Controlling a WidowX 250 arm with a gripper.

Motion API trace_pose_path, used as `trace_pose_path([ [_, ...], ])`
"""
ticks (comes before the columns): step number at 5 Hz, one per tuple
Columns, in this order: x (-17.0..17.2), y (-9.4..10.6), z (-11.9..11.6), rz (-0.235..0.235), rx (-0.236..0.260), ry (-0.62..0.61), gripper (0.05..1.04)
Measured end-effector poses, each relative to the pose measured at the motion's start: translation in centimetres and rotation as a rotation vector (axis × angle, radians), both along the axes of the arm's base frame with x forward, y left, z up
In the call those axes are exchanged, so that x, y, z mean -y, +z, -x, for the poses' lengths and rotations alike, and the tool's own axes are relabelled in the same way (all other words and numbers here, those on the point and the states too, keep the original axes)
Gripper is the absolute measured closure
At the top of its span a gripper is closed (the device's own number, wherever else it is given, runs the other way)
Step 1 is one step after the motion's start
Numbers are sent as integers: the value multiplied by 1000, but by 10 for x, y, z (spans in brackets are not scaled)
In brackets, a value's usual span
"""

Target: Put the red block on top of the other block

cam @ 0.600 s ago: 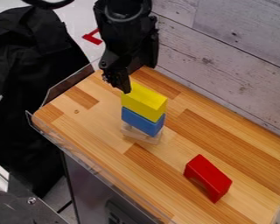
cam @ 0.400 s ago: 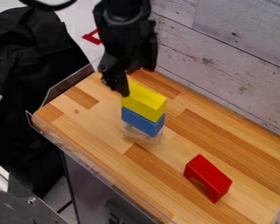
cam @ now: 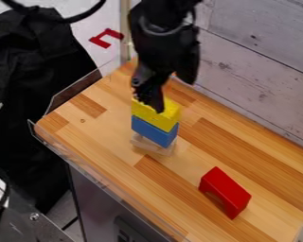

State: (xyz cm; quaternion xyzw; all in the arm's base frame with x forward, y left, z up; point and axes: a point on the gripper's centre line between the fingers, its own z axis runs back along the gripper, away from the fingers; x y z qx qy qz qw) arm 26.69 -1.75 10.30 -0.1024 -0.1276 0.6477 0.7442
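The stacking is undone: the red block (cam: 225, 189) lies on the tabletop (cam: 84, 134) at the lower right of the frame, well apart from the stack near the centre. There a yellow block (cam: 168, 117) sits on a blue block (cam: 154, 132), which rests on a pale wooden block (cam: 153, 147). Picking up the red block, carrying it over and setting it on top all remain. The gripper (cam: 175, 97) hangs at the upper centre, its jaws spread and empty, one finger overlapping the yellow block; whether they touch cannot be told.

The tabletop is striped wood with a clear rim (cam: 78, 161) along its lower left side. A whitish plank wall (cam: 262, 61) rises at the upper right. Dark cloth (cam: 34, 94) fills the left, and a black cable (cam: 68, 20) loops at the upper left.
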Motion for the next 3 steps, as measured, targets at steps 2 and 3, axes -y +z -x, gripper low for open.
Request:
trace_pose_path([
  [2,25,7,-4,-48,4,-76,83],
  [3,42,-16,-12,-44,-114,-65,83],
])
